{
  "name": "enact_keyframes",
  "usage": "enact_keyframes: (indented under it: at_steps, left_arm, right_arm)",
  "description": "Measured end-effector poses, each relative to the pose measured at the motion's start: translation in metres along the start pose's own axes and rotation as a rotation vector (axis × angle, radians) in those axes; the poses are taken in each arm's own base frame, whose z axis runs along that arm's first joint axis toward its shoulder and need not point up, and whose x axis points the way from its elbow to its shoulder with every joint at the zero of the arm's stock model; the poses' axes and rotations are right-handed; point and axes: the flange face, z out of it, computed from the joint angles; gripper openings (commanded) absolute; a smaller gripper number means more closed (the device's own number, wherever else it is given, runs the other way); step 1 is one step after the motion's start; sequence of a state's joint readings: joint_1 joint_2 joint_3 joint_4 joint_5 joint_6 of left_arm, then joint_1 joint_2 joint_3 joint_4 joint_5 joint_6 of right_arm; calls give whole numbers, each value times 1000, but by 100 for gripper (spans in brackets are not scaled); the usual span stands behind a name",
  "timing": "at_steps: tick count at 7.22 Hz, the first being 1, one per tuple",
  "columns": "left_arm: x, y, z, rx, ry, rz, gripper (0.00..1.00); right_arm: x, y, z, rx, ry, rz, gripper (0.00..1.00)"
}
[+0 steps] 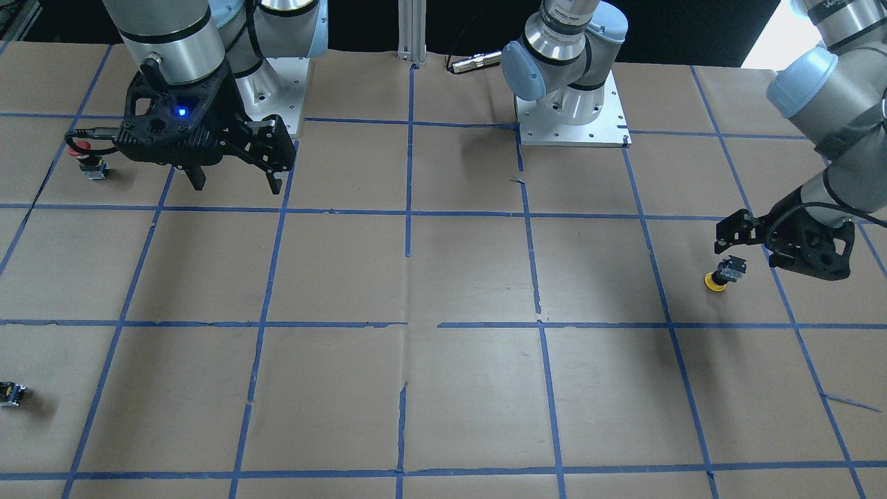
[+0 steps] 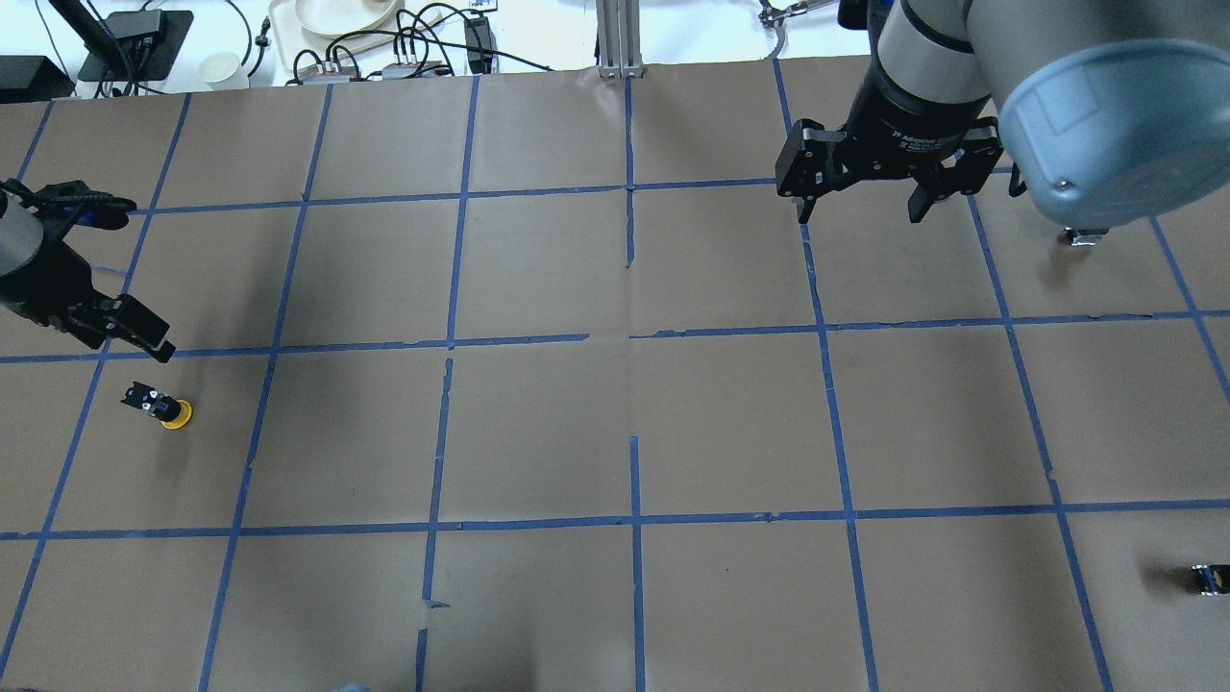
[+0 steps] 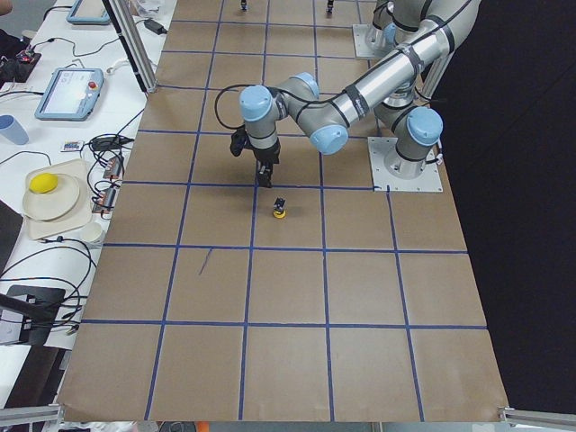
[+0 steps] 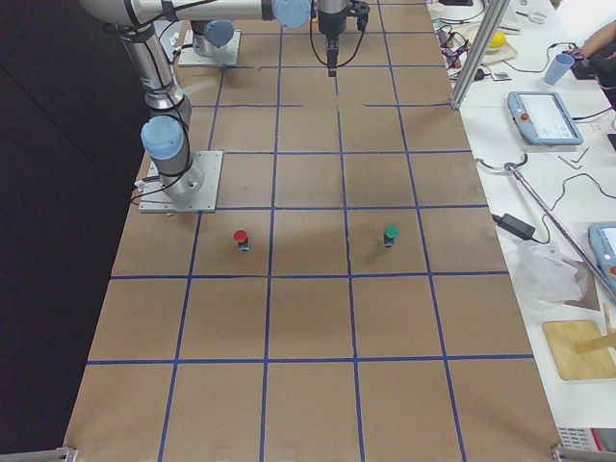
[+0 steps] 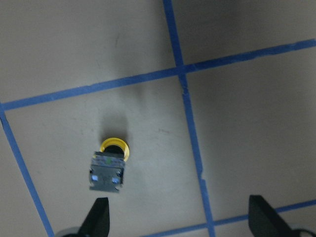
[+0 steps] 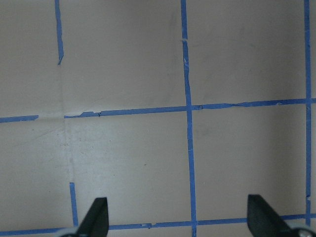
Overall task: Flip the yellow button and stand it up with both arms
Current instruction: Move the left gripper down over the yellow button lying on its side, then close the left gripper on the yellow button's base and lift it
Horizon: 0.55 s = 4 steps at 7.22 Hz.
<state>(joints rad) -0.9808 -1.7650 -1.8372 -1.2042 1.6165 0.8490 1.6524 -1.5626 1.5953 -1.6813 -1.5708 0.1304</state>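
Wide open and empty at the left gripper [image 5: 180, 219], both fingertips [image 5: 101, 217] at the bottom edge of the wrist view, hovering over the left end of the table [image 2: 538, 432]. Just beyond the tips, apart from them and closer to one finger than the other: the yellow button [image 5: 109, 165], upside down, yellow cap on the brown paper, grey-black switch body on top, inside one square of the blue tape grid [image 2: 455, 269]. Well apart, on the right half toward the far side, wide open and empty too at the right gripper [image 2: 858, 213], above the paper with fingers pointing down. Toward the right end, apart from each other: a red button [image 1: 84, 147] and a green-capped button [image 4: 390, 233], both upright.
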Motion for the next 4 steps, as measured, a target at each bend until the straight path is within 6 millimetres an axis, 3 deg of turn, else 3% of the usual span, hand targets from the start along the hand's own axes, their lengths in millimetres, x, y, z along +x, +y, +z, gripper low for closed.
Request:
enact_keyframes:
  at_steps: [2,4]
  left_arm:
    - [-13,10,23,12,-5,45,99]
    - [-9,19,51,43,-45,89,98]
  right_arm:
    - [0,0,0,0,0,-1,100]
    - [0,0,0,-1,0,-2,100]
